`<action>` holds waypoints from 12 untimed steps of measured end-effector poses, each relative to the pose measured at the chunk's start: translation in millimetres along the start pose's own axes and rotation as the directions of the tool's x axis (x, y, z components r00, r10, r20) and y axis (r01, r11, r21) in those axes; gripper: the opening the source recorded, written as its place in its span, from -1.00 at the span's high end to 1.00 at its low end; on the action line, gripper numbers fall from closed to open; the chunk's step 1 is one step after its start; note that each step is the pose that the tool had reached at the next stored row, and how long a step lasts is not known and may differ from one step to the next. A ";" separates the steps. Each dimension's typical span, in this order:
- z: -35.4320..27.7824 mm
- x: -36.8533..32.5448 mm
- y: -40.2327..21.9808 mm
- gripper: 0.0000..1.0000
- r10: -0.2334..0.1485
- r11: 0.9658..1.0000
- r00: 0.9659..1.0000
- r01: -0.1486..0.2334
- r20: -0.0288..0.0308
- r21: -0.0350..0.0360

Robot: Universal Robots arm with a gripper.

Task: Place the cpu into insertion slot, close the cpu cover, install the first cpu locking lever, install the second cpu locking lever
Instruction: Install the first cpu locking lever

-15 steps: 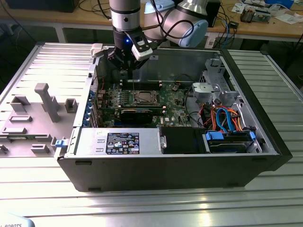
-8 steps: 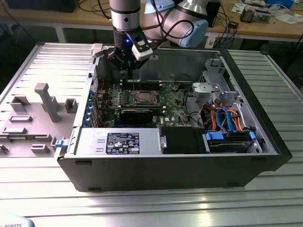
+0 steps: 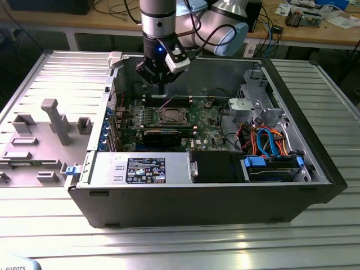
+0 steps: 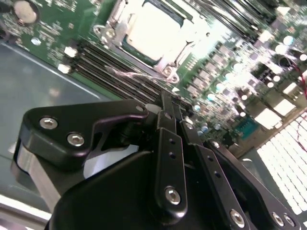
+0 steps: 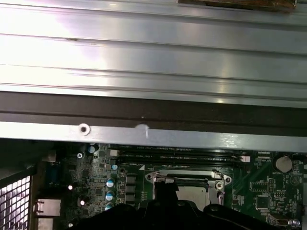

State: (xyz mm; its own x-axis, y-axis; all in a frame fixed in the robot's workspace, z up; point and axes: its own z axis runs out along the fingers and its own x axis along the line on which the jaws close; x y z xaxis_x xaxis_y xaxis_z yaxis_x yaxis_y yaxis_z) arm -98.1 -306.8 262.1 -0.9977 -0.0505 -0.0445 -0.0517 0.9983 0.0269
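**A:** Where is the cpu?

**B:** The cpu (image 4: 153,28), a small silvery square, lies in the insertion slot (image 4: 167,71) on the green circuit board (image 3: 205,119). The board is inside an open computer case (image 3: 202,197) on a ribbed metal surface (image 3: 225,242). The cpu cover (image 5: 189,178) frames the chip, but I cannot tell if it lies fully flat.

**A:** And the fingers?

**B:** The fingers (image 4: 169,139) hang just above the board, beside the slot and over the long black memory slots (image 4: 96,60). They are drawn narrow, with nothing visible between them.

**A:** What could go wrong?

**B:** A thin wire (image 4: 136,75), possibly a locking lever, runs near the fingertips. Narrow tips could slip off it and let it spring free. Pressing down off target could strike the memory slots or small board parts. If the cover is not seated, forcing a lever could stress the chip
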 end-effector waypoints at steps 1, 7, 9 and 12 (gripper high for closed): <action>0.2 -1.4 -0.1 0.79 0.000 1.000 1.000 0.000 0.000 0.001; 3.5 -2.7 -2.3 0.79 0.007 1.000 1.000 -0.007 0.001 -0.019; 3.5 -2.7 -2.3 0.79 0.007 1.000 1.000 -0.007 0.001 -0.019; 3.6 -2.6 -2.3 0.79 0.007 1.000 1.000 -0.007 0.001 -0.019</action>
State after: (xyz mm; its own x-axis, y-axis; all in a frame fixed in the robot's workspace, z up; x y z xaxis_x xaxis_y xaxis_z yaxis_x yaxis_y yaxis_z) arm -95.2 -308.9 258.6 -0.9980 -0.0432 -0.0452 -0.0453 0.9979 0.0462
